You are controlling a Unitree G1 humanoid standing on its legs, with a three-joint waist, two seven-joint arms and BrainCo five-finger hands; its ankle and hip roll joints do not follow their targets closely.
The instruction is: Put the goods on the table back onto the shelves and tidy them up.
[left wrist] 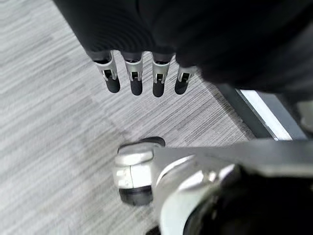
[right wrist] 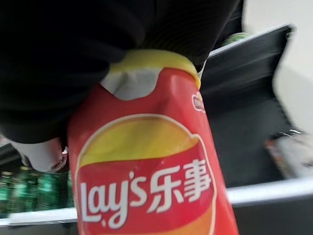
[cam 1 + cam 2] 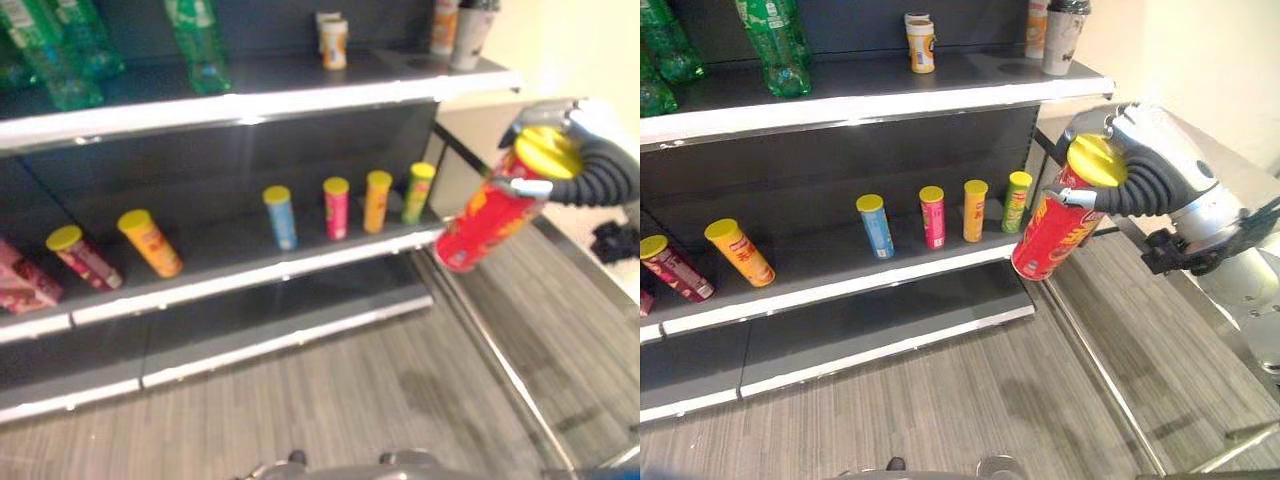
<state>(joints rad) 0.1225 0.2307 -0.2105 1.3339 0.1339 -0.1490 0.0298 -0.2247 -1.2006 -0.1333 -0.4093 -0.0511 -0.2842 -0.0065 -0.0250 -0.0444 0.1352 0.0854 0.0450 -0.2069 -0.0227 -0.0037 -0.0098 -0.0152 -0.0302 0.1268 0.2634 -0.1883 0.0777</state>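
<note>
A red chip can point(image 3: 1055, 235) with a yellow lid hangs tilted in the air, just off the right end of the middle shelf point(image 3: 840, 285). My right hand point(image 3: 1137, 187) is shut on its upper part, near the lid; up close the can point(image 2: 146, 171) sits under the dark cover. On the middle shelf stand blue point(image 3: 876, 226), pink point(image 3: 932, 216), orange point(image 3: 975, 210) and green point(image 3: 1017, 201) cans in a row. Further left, an orange can point(image 3: 740, 252) and a maroon can point(image 3: 675, 268) stand upright. My left hand point(image 1: 134, 78) hangs above the floor with straight fingers, holding nothing.
The top shelf point(image 3: 890, 95) carries green bottles point(image 3: 775, 45), a small orange cup point(image 3: 921, 43) and two tall cups point(image 3: 1060, 35). A lower shelf board point(image 3: 870, 320) lies beneath. A metal rail point(image 3: 1100, 370) runs along the floor at the right.
</note>
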